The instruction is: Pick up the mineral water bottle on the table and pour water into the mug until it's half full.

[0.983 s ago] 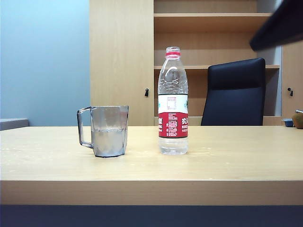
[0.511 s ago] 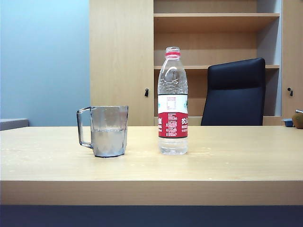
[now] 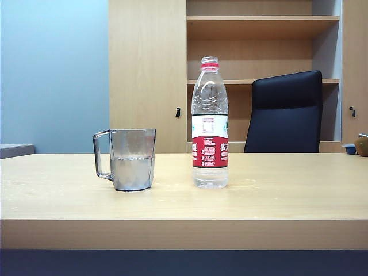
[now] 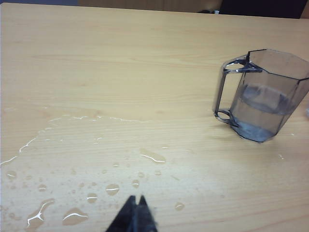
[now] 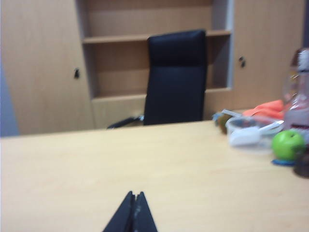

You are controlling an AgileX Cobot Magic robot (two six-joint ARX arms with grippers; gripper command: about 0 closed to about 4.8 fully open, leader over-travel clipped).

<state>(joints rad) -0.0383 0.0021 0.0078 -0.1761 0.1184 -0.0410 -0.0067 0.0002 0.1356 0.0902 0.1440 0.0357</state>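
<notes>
Desk [image 3: 276,195] of light wood grain fills the exterior view, with the mineral water bottle [image 3: 210,123] standing upright and uncapped near its middle and the mug [image 3: 131,159] to the left of it, apart from it, its handle turned away from the bottle. Water [image 3: 132,169] stands in the mug to about half its height, and only a little shows at the bottom of the bottle. Behind the desk are a black office chair [image 3: 284,112] and wooden shelving [image 3: 261,52]; neither arm appears in this view. From the left wrist view, the left gripper [image 4: 137,212] hangs low over the desk with its jaws pressed together and nothing between them; spilled water [image 4: 72,164] lies in a puddle and scattered droplets on the wood around and beyond it, and the mug stands well away, upright and partly filled. From the right wrist view, the right gripper [image 5: 132,210] is likewise clenched and empty above a bare stretch of desk, facing the chair and shelves. Off to one side lie a green apple [image 5: 288,144], a clear bowl [image 5: 248,133] and something orange [image 5: 263,108], all blurred.
</notes>
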